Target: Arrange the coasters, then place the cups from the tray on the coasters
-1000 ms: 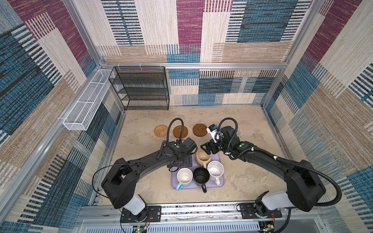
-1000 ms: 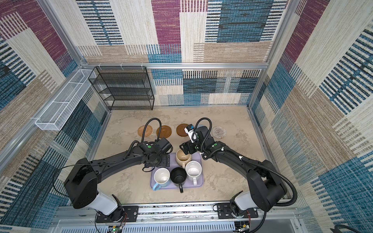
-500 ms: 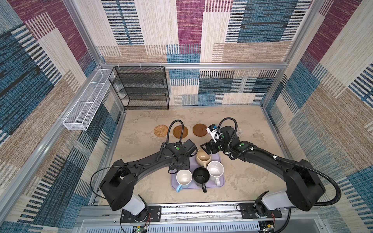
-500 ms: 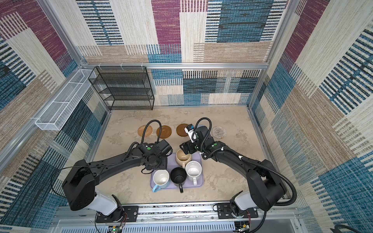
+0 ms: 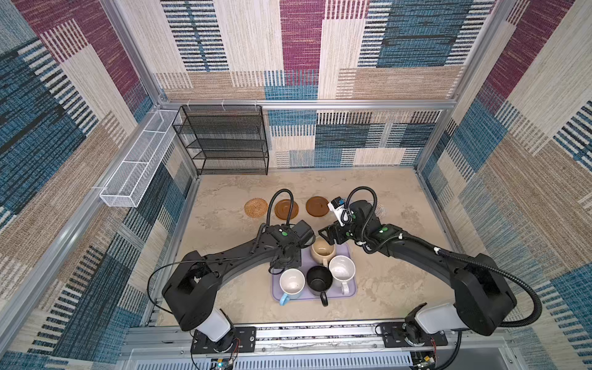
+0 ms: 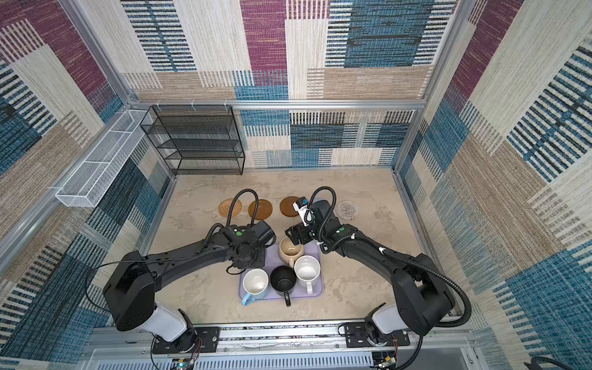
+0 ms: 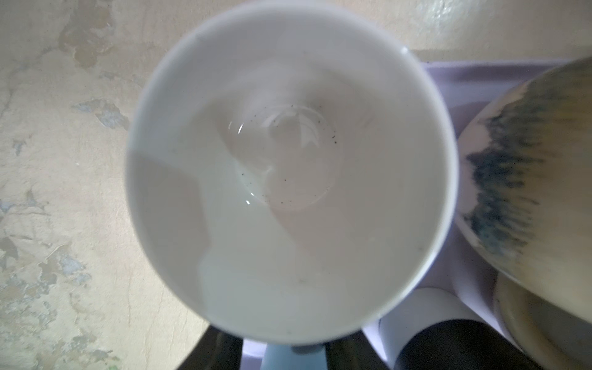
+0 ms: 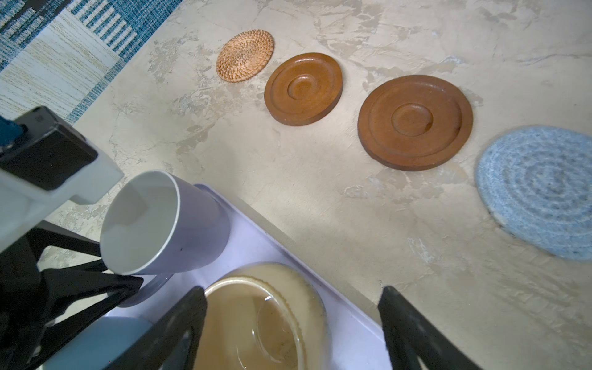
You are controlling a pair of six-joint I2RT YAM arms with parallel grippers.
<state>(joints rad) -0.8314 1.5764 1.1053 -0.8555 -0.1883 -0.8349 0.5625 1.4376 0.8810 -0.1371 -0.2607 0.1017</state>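
Left gripper point(image 8: 118, 272) closes around the upright lavender mug's handle, not yet pinching it, at the tray point(image 8: 266, 256)'s far-left corner; mottled beige table point(image 8: 320, 192), patchwork woven walls point(image 5: 301, 48).

light: bright, even | shadows: soft | left wrist: blurred | top views: edge distortion

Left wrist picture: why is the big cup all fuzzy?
In the left wrist view the lavender cup sits too close to the lens, so it is out of focus; in the right wrist view the tan rattan coaster is crisp.
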